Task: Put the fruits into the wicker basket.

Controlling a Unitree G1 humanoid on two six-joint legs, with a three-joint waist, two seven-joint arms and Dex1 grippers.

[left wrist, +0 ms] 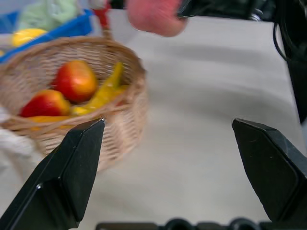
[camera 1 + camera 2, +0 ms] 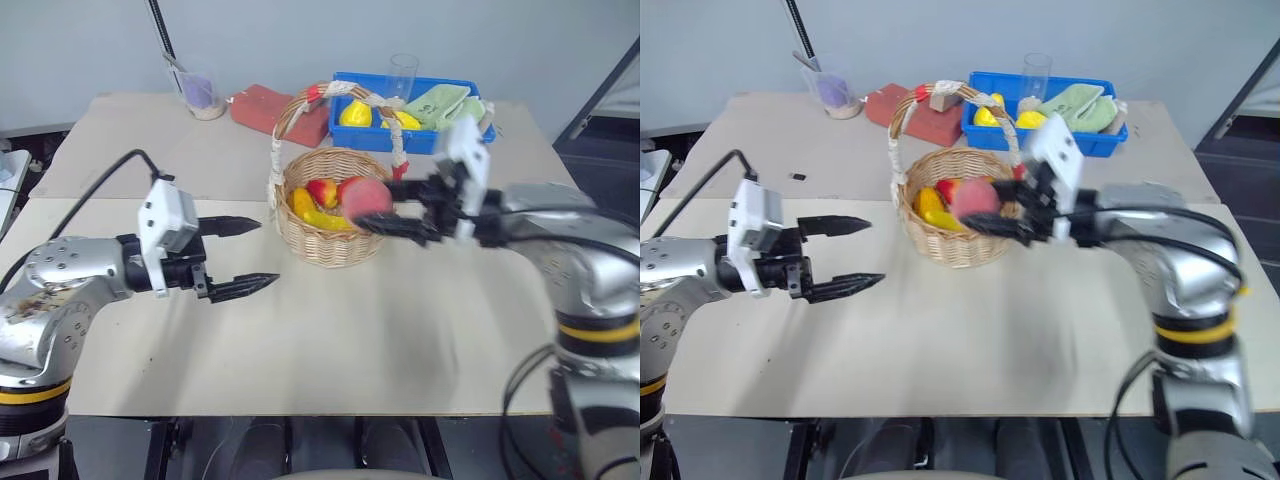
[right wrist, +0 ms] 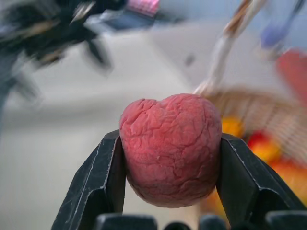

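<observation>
Pinkish-red, wrinkled skin: peach (image 3: 170,148) probably light and somewhat soft (judged from surface creasing), best pinched across its widest girth with modest force. Pinched so between both black fingers of right gripper (image 2: 385,212), held at the near rim of wicker basket (image 2: 330,247), toward the table's far edge. Banana (image 2: 318,215) already inside. Right arm reaching level, pointing left. Left gripper (image 2: 240,258) spread wide, empty, just beside the basket.
</observation>
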